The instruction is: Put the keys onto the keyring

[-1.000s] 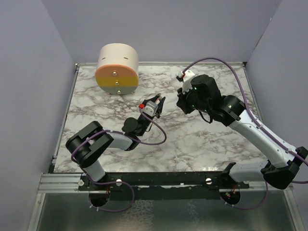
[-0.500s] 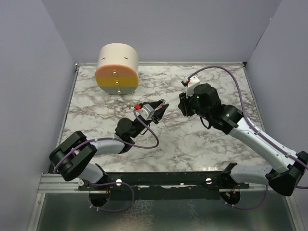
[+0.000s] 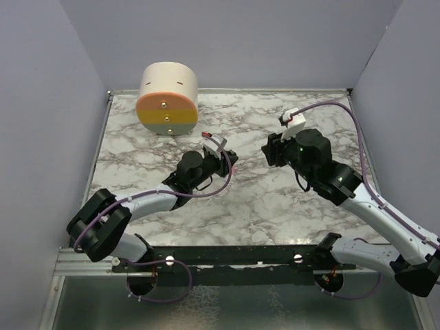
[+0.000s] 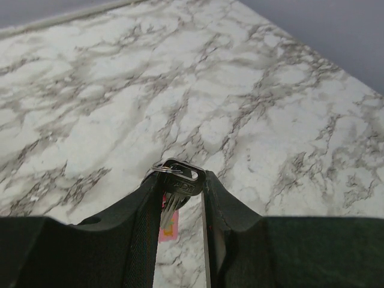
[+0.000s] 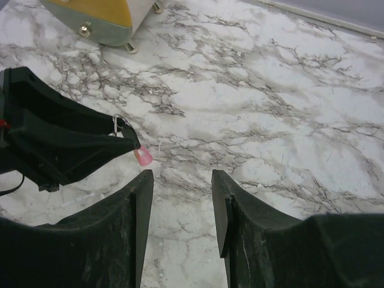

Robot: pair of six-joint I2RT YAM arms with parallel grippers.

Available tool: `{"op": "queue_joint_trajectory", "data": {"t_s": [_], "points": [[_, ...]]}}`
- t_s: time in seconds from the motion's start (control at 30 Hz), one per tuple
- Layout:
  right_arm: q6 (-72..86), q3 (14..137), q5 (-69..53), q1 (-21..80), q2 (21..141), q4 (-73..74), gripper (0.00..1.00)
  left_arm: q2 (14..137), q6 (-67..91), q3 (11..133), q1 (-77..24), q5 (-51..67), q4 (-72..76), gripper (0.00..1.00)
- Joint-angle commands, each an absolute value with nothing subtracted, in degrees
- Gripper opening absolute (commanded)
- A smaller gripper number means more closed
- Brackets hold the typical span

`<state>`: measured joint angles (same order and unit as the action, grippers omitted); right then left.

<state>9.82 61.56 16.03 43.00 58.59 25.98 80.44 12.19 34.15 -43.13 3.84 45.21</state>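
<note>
As our left fingers [image 4: 139, 231], barely parted, pinch the black-headed key [image 4: 180, 179], pink piece [image 4: 170, 228] beneath, our right fingers [image 5: 131, 234] stand open and empty; marble desk [image 5: 288, 90] below.

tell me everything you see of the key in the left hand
The key has a black oval head with a pale slot and a silvery blade running back into the left hand, which pinches it above the marble table. A thin wire ring sits at one end of the head; a pink piece shows beneath.
</note>
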Motion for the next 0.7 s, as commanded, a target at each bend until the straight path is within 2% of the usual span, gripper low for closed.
{"op": "queue_joint_trajectory", "data": {"t_s": [0.0,0.13,0.27,0.37,0.53,0.67], "points": [[10.33,59.86,18.17,42.63,57.56,22.91,0.45,80.31,17.04,39.62,-40.38,-0.42,28.87,0.00],[10.52,58.95,18.24,42.62,57.03,22.65,0.45,84.14,16.26,47.25,-39.20,-2.10,16.02,0.00],[10.63,58.67,18.00,42.58,56.03,22.58,0.45,90.37,15.58,54.52,-38.68,1.69,8.60,0.02],[10.68,58.46,18.09,42.56,55.22,22.89,0.45,95.03,15.47,59.00,-38.59,4.70,5.94,0.07],[10.95,57.78,17.86,42.55,53.52,23.21,0.45,101.56,15.60,63.98,-38.58,5.87,4.26,0.09],[11.07,57.48,17.69,42.59,53.09,23.35,0.45,105.17,16.29,67.09,-38.60,8.39,4.86,0.17]]}}
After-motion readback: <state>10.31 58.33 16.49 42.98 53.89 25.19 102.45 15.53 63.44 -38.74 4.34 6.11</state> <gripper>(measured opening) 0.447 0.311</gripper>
